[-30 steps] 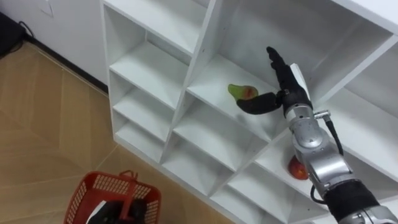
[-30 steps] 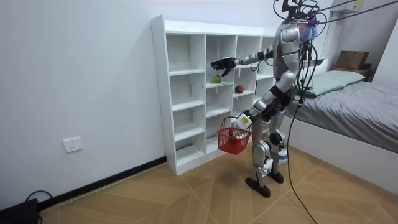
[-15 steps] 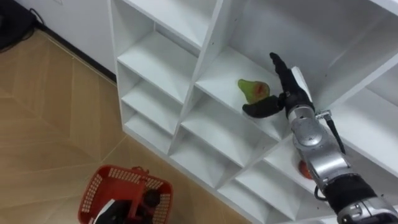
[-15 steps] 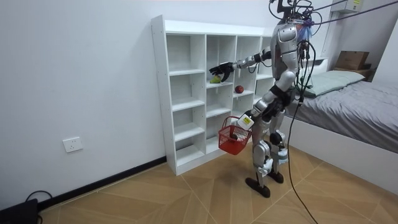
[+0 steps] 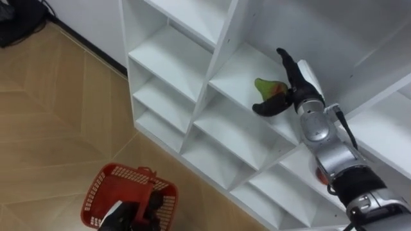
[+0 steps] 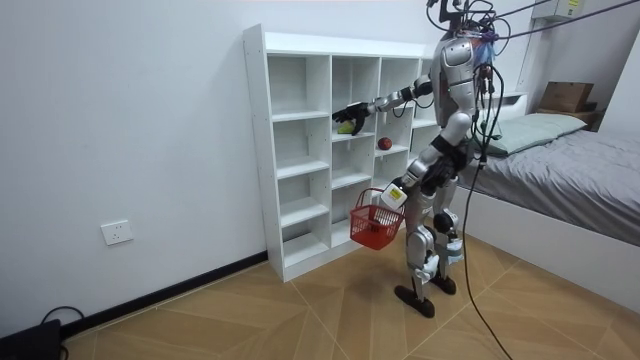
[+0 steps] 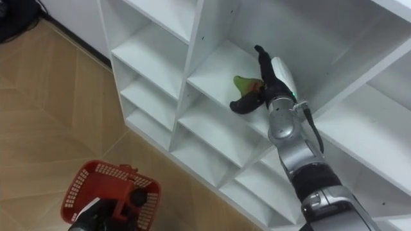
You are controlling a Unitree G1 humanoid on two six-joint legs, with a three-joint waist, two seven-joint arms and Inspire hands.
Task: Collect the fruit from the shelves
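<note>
The green pear (image 5: 266, 87) is not yet gripped: it rests on a shelf of the closet (image 5: 173, 58), bracketed by the right hand (image 5: 294, 85), its fingers (image 5: 287, 63) held straight behind and the thumb spread in front. The red apple (image 6: 384, 143) is left in a neighbouring compartment. The red basket (image 5: 103, 192) is hung from the left hand (image 5: 138, 210), which is curled round its handle. One dark round fruit appears collected so far.

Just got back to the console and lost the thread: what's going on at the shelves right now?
The robot stands at the white shelf unit with its right hand reaching into a middle compartment. The hand is open right at the green pear, with straight fingers beside it and the thumb in front, not closed on it. The left hand holds the red basket low by its handle. A red fruit lies in a neighbouring compartment.
</note>
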